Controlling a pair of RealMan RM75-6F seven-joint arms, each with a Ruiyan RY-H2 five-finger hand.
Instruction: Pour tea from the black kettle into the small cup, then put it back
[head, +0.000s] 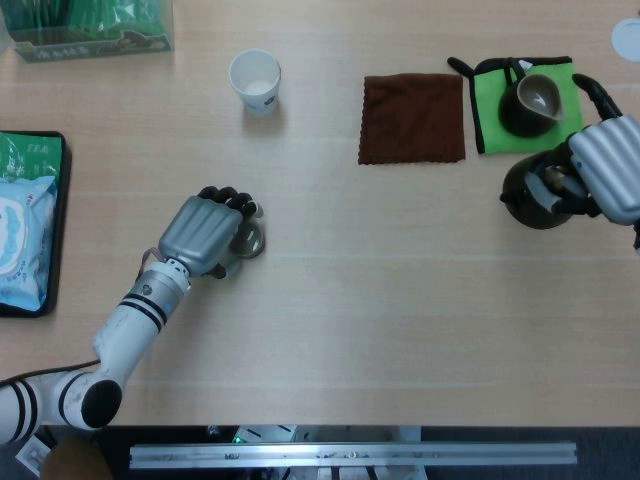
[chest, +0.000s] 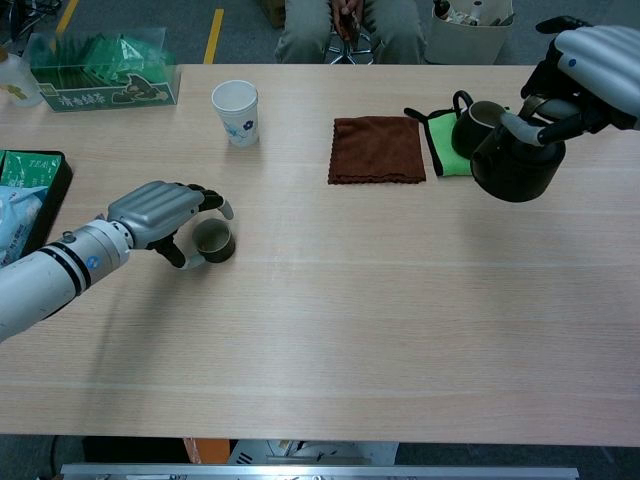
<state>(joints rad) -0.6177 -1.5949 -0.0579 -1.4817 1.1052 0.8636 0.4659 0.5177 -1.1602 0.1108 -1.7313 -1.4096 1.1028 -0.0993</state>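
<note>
The small dark cup (head: 250, 240) (chest: 213, 241) stands on the table left of centre. My left hand (head: 205, 233) (chest: 165, 212) wraps around it, fingers behind and thumb in front, hiding its left side in the head view. The black kettle (head: 533, 196) (chest: 513, 167) is at the far right, just in front of the green mat (head: 493, 103) (chest: 440, 140). My right hand (head: 612, 170) (chest: 592, 60) grips the kettle by its top handle. I cannot tell whether the kettle's base touches the table.
A dark pitcher (head: 535, 100) (chest: 474, 121) sits on the green mat, and a brown cloth (head: 413, 117) (chest: 377, 150) lies left of it. A white paper cup (head: 255, 80) (chest: 236, 110) stands at the back. A black tray (head: 58, 215) and a green box (head: 90, 25) are at the left.
</note>
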